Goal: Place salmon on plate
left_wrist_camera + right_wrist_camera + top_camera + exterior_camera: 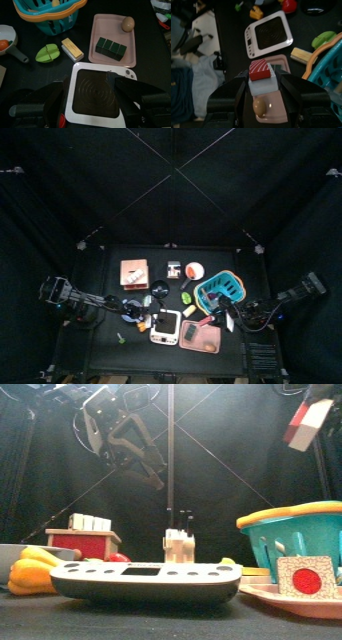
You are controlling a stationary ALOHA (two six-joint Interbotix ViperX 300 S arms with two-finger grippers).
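We see our right gripper (262, 82) pinching the salmon (260, 76), a white rice block topped with a red, pale-striped slab, held in the air above the pink plate (271, 111), where a brown egg (261, 106) lies. Our left gripper (92, 95) hangs spread open above the white induction cooktop.

Clearly a robot lab test pen: black curtains (80, 188) on all sides, a small black table (107, 333) at lower centre strewn with toy food and a teal basket (221, 285), two black arms (74, 298) reaching in.
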